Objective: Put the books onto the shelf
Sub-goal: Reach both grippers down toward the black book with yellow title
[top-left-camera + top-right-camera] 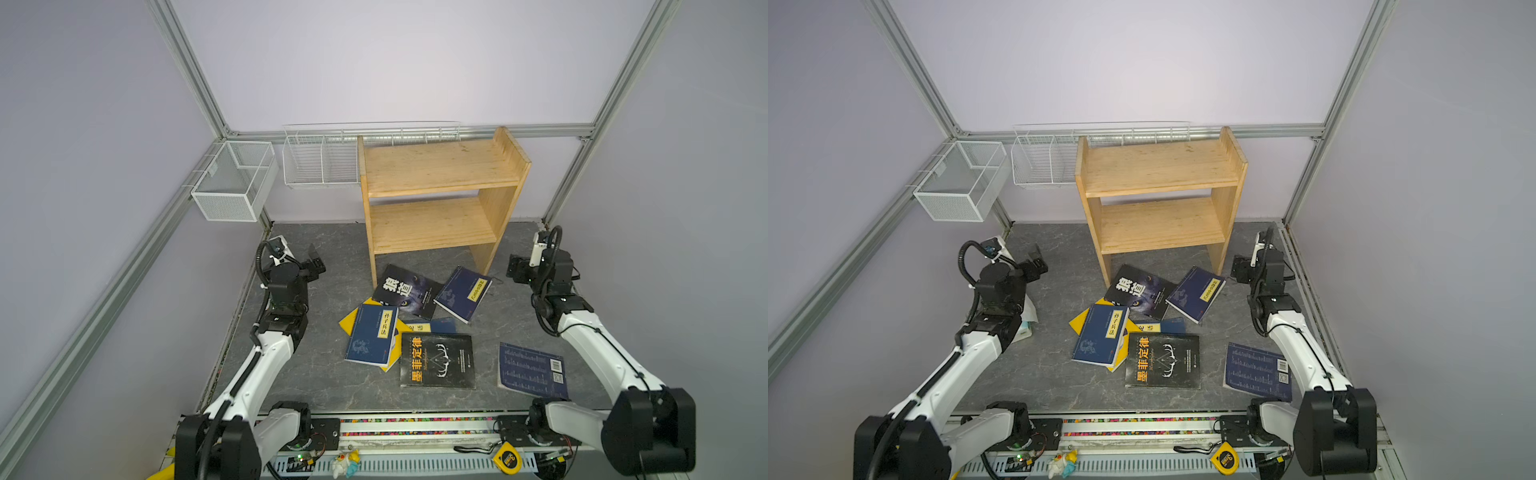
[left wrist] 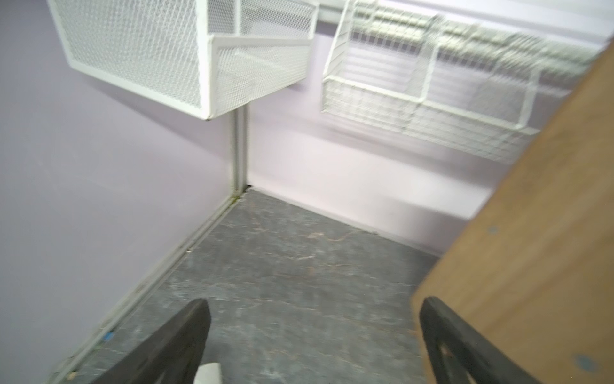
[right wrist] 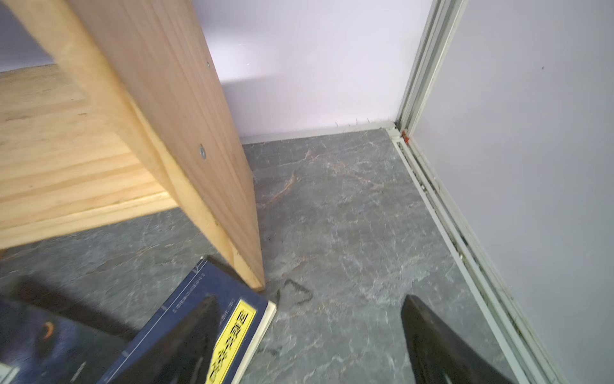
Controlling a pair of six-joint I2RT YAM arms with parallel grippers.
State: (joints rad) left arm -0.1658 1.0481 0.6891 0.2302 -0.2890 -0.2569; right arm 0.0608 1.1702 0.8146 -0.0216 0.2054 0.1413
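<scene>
Jaws on both arms gape empty; books (image 1: 436,361) lie flat, long axes splayed, before the upright shelf (image 1: 440,166).

Lilac walls (image 1: 395,62) around a grey marbled floor (image 1: 324,386).
The walls were plain and softly, evenly lit; they met at aluminium corner posts (image 1: 189,75); the veined floor ran up to their foot; a white mesh basket (image 1: 232,183) hung on the left wall; a white wire basket (image 1: 320,164) hung near it on the back wall; a yellow tape measure (image 1: 508,459) lay at the near edge.
</scene>
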